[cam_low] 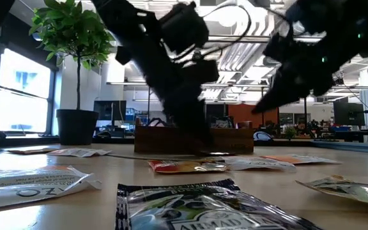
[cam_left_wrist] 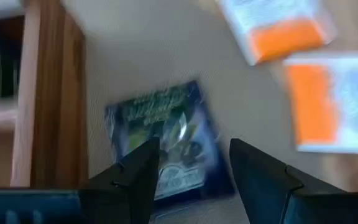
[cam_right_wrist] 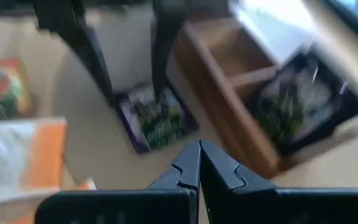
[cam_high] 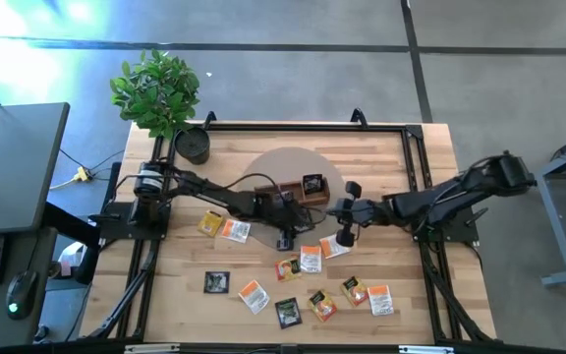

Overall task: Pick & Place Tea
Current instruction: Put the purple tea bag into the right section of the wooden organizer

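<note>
My left gripper (cam_left_wrist: 191,171) hangs open just over a black tea packet (cam_left_wrist: 166,140) that lies flat on the table beside the wooden tray (cam_left_wrist: 48,93). In the right wrist view its two fingers (cam_right_wrist: 89,53) stand about that packet (cam_right_wrist: 157,118). A second black packet (cam_right_wrist: 297,102) leans in a compartment of the tray (cam_high: 293,192). My right gripper (cam_right_wrist: 197,165) is shut and holds nothing, hovering right of the tray (cam_high: 337,211). Several more packets, white-and-orange (cam_high: 236,230), yellow (cam_high: 209,222) and black (cam_high: 216,283), lie flat across the near half of the table.
A potted plant (cam_high: 160,93) in a dark pot (cam_high: 193,146) stands at the far left corner. A black frame (cam_high: 411,147) runs along the table's edges. Packets (cam_low: 190,204) lie close to the near edge, and the tray sits on a round mat (cam_high: 293,162).
</note>
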You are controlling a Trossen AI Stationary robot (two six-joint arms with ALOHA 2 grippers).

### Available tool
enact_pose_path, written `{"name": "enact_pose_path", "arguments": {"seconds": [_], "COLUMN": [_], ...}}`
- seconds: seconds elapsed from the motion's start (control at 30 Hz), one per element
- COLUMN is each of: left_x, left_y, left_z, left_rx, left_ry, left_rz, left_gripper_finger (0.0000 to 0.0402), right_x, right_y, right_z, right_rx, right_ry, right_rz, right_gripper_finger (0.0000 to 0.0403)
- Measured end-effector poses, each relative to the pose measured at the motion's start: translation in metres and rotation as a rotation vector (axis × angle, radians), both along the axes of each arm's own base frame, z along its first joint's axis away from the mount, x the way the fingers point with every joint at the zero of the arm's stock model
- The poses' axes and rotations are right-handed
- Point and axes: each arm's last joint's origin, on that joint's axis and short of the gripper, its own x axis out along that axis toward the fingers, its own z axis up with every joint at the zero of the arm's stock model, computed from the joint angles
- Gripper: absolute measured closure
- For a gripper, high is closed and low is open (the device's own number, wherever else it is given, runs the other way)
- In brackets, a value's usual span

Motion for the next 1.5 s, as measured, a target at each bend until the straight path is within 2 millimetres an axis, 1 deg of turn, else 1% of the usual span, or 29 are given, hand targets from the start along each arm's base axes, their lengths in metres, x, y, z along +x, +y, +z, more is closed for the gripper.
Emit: {"name": "enact_pose_path", "arguments": {"seconds": [0.1,0.13,0.2,0.33,0.4,0.5,0.73,0.8,1.0,1.17,1.3,1.4,1.5], "left_x": [0.002,0.004,0.005,0.005,0.005,0.005,0.005,0.005,0.006,0.016,0.021,0.021,0.022], "left_y": [0.004,0.005,0.008,0.008,0.008,0.008,0.007,0.007,0.007,0.007,0.008,0.008,0.008], "left_z": [-0.003,-0.007,-0.014,-0.016,-0.016,-0.016,-0.016,-0.017,-0.016,-0.005,0.009,0.012,0.014], "left_rx": [0.015,0.013,0.014,0.009,0.006,0.007,-0.002,-0.003,-0.002,0.0,0.018,0.038,0.033], "left_ry": [-0.004,-0.006,0.012,0.019,0.019,0.019,0.014,0.015,0.015,0.009,0.053,0.092,0.079], "left_rz": [0.017,0.021,0.036,0.03,0.024,0.02,0.015,0.016,0.018,0.018,0.028,0.042,0.039], "left_gripper_finger": [0.0211,0.0211,0.0211,0.0222,0.0239,0.0277,0.0376,0.0394,0.0398,0.0401,0.0401,0.0401,0.0401], "right_x": [0.004,0.005,0.008,0.011,0.013,0.014,0.015,0.015,0.015,0.016,0.017,0.017,0.018], "right_y": [0.001,0.001,0.002,0.001,0.001,0.001,0.001,0.002,0.001,-0.001,-0.001,-0.001,-0.002], "right_z": [-0.015,-0.019,-0.024,-0.032,-0.034,-0.037,-0.036,-0.036,-0.039,-0.041,-0.04,-0.04,-0.039], "right_rx": [0.007,0.008,0.014,0.029,0.034,0.039,0.039,0.041,0.056,0.055,0.056,0.053,0.058], "right_ry": [0.058,0.066,0.073,0.086,0.082,0.084,0.071,0.069,0.082,0.092,0.069,0.068,0.057], "right_rz": [-0.007,-0.005,-0.004,0.012,0.015,0.023,0.024,0.024,0.035,0.025,0.032,0.032,0.027], "right_gripper_finger": [0.0401,0.0401,0.0401,0.0402,0.0401,0.0402,0.0402,0.0402,0.0402,0.0401,0.0399,0.0388,0.0364]}}
